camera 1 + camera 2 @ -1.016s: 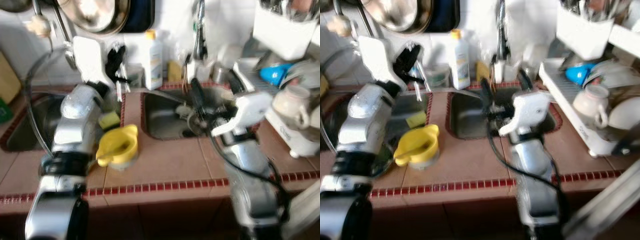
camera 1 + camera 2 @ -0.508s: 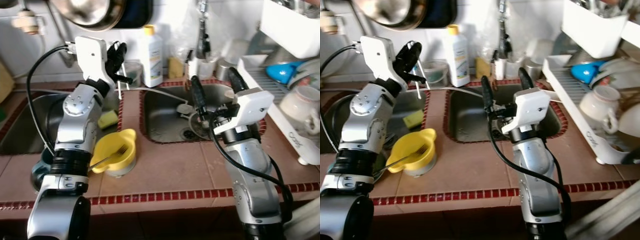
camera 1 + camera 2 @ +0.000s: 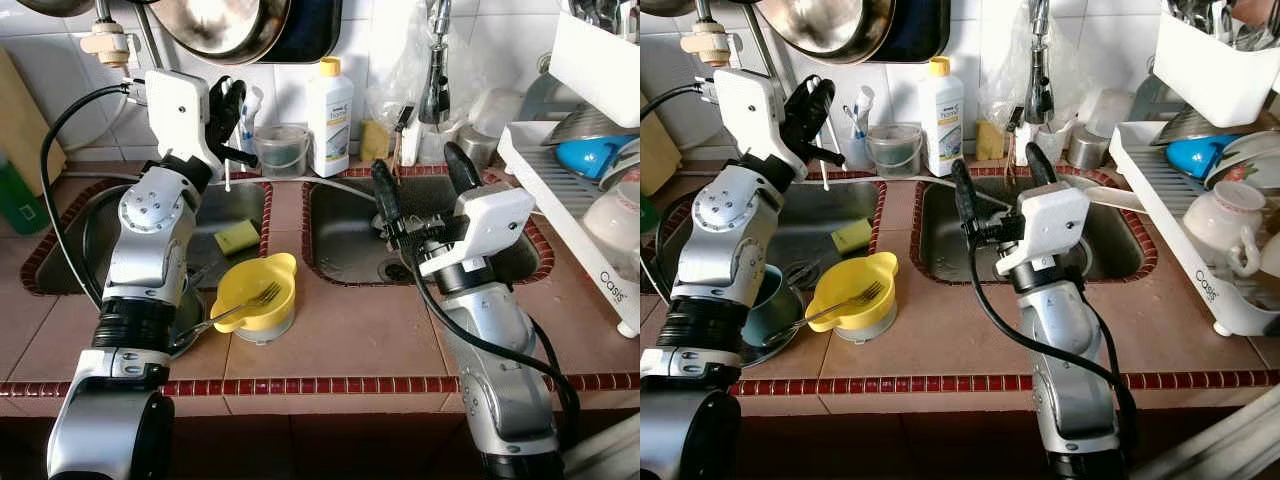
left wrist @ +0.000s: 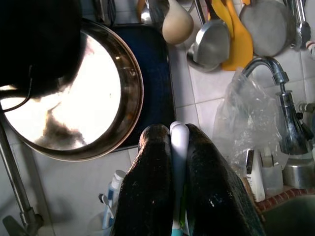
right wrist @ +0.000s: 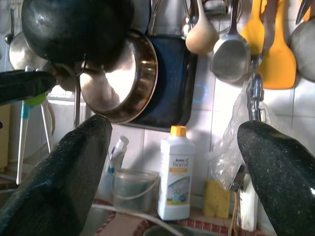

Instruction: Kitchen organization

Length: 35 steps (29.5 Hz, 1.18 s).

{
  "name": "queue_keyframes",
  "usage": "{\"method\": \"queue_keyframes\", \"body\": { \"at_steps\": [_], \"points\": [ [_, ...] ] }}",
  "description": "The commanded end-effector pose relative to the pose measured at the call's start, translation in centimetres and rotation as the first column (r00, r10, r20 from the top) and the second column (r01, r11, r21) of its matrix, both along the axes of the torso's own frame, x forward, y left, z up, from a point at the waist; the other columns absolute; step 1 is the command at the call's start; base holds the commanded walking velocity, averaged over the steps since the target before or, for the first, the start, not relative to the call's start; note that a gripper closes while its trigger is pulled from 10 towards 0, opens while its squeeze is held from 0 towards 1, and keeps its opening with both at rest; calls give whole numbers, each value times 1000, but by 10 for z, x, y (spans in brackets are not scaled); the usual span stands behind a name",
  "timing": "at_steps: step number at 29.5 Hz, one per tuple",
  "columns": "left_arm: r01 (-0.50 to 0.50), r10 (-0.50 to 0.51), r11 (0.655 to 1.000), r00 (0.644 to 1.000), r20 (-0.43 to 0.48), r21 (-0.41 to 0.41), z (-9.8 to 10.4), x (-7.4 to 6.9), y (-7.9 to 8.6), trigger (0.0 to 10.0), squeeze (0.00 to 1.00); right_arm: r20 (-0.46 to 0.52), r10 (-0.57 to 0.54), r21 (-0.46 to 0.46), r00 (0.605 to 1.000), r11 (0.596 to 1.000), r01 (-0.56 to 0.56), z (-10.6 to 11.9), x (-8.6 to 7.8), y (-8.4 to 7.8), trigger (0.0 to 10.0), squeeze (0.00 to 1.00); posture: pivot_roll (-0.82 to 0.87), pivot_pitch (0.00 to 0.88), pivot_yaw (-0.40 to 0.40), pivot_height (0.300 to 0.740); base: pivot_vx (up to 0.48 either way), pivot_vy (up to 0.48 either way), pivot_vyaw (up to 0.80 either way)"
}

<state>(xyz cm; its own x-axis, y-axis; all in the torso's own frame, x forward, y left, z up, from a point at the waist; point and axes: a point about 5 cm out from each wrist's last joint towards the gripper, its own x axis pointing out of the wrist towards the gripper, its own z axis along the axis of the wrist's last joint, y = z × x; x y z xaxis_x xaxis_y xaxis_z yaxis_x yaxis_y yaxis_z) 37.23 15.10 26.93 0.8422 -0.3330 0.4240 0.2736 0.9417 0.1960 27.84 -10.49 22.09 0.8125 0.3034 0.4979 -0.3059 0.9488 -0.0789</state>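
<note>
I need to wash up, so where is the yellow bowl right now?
The yellow bowl sits on the tiled counter between the two sinks, beside the left arm, a fork resting in it.

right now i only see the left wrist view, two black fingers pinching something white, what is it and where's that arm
Observer: The left end effector points up by the back wall, shut on a thin white-handled tool, maybe a toothbrush, whose lower end hangs over the left sink.
Operator: anything in that sink
Observer: A yellow sponge lies in it.
Operator: and the other arm
Observer: The right end effector is open and holds nothing, over the right sink.
</note>
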Motion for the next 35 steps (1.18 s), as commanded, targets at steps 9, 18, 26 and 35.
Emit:
{"method": "queue_keyframes", "body": {
  "at_steps": [9,18,26,35],
  "points": [
    [-9,8,997,1000,22,77,-8,5,-13,10000,0,-26,93,-6,995,996,-93,-3,-9,16,10000,0,-287,1,66,740,0,0,0],
    [-70,76,987,997,-31,148,-20,21,-15,10000,0,-56,150,10,987,989,-150,-4,-18,24,10000,0,-292,23,72,740,0,0,0],
    [-140,155,978,984,-88,155,-18,34,-8,10000,0,-79,177,20,981,984,-176,-5,-27,29,10000,0,-300,54,81,740,0,0,0],
    [-151,175,969,978,-112,196,-18,38,3,10000,0,-115,200,49,973,979,-196,-5,-41,33,10000,0,-307,103,92,740,0,0,0]
  ]
}}
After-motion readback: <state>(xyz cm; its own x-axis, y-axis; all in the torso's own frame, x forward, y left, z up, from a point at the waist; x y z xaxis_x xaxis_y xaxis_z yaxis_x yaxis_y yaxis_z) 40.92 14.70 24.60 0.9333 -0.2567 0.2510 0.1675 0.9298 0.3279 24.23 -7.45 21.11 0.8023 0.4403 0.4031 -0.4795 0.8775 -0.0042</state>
